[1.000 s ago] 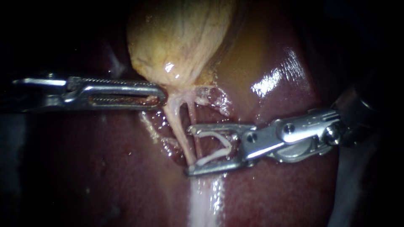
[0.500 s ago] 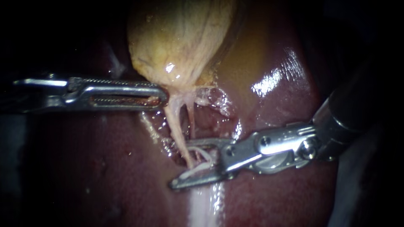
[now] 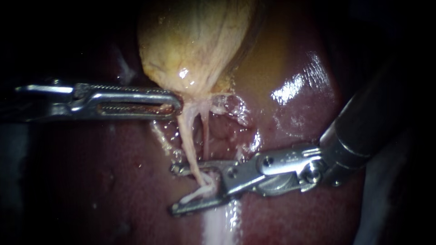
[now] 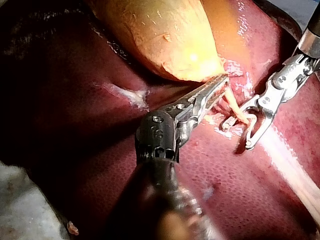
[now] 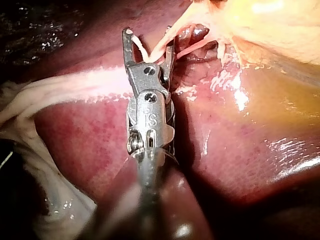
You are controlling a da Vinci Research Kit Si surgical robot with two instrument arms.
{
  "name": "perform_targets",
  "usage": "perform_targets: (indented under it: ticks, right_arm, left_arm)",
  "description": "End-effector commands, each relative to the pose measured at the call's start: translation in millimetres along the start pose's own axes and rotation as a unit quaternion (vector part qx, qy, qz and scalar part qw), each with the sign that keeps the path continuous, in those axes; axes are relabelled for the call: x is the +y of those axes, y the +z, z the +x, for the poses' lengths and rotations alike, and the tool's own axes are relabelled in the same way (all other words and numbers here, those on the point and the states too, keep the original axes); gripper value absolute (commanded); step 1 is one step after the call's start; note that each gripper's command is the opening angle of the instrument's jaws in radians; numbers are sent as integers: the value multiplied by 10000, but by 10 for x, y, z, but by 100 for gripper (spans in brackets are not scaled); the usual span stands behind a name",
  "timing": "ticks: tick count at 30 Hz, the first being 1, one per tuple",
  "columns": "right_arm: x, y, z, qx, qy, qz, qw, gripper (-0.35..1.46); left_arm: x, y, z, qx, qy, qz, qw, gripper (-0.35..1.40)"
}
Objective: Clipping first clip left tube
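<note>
left instrument [image 3: 175, 105], slim serrated steel jaws, clamped on neck of pale yellow gallbladder [image 3: 195, 41]; right instrument [image 3: 177, 189] jaws straddle thin pinkish left tube [image 3: 187, 136] at its lower end, away from gallbladder, holding small white open clip [image 3: 200, 194] around it; dark red liver [image 3: 113, 181] beneath

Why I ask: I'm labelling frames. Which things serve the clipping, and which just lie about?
In the job: right instrument, clip, left tube, left instrument, gallbladder.
Lying about: liver, right tube, pale tissue strip.
</note>
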Motion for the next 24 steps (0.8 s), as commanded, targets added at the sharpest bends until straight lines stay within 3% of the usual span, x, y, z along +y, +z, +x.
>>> perform_targets:
  ticks: [1, 3, 10, 24]
  right_arm:
    - [1, -3, 1, 4, 0, -7, 10000, 41]
    - [3, -6, 0, 6, 62, -1, 10000, 34]
    - [9, -20, -1, 22, 185, 72, 9998, -34]
    - [10, -22, -4, -29, 403, 124, 9991, -35]
  left_arm:
    - [0, 0, 0, 0, 1, 0, 10000, -35]
    - [0, 0, 0, 0, 1, 1, 10000, -35]
    - [-1, 1, 0, -1, 2, 0, 10000, -35]
    - [-2, 1, -1, -2, 4, -3, 10000, -35]
